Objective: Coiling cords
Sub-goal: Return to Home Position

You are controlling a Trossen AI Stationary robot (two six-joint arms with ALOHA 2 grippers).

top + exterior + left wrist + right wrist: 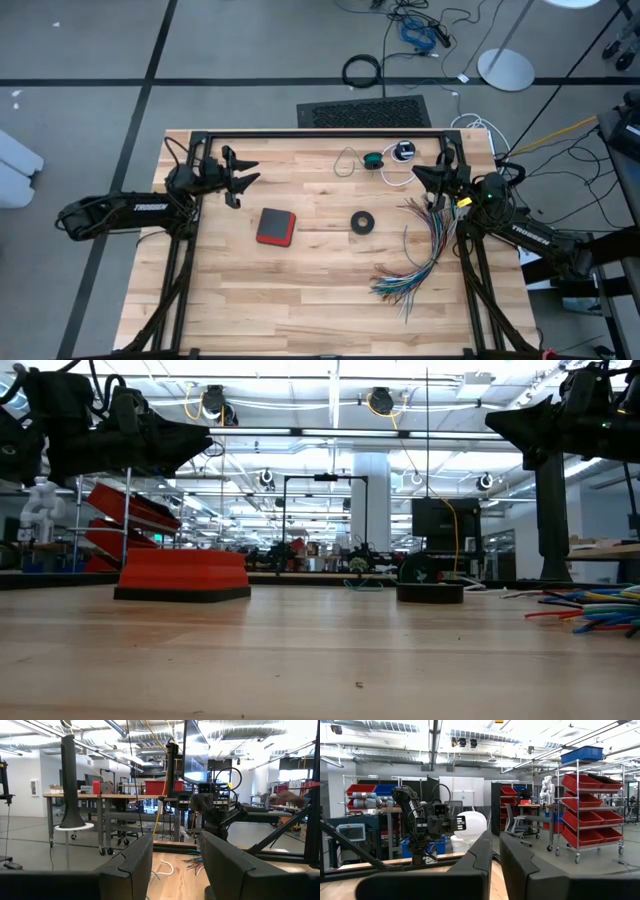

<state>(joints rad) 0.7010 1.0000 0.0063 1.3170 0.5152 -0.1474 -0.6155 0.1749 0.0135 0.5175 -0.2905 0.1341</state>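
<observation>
table (300, 300): one, wooden, with a black frame along its upper edge in the high view.
left gripper (246, 171): at the upper left part of the table, raised above the wood. its two fingers are only part open and pinch nothing.
right gripper (422, 177): at the upper right part of the table, also raised. its two fingers are pressed almost together, with only a thin slit between them, and pinch nothing.
teal-green cord (372, 160): one, gathered in a small round coil at the top centre of the table, between the two grippers and apart from both.
white cord (395, 181): one, lying in loose curves on the wood just right of the teal coil, near the right gripper.
round black-and-white piece (403, 151): one, at the upper edge of the table, just right of the teal coil, where the white cord ends.
red box (275, 226): one, flat, on a black base, left of the centre. it is closed, so i cannot tell what is inside.
black ring (363, 222): one, lying flat at the centre, right of the red box and apart from it.
multicoloured wires (415, 262): one fanned bundle, at the lower right, below the right gripper.
</observation>
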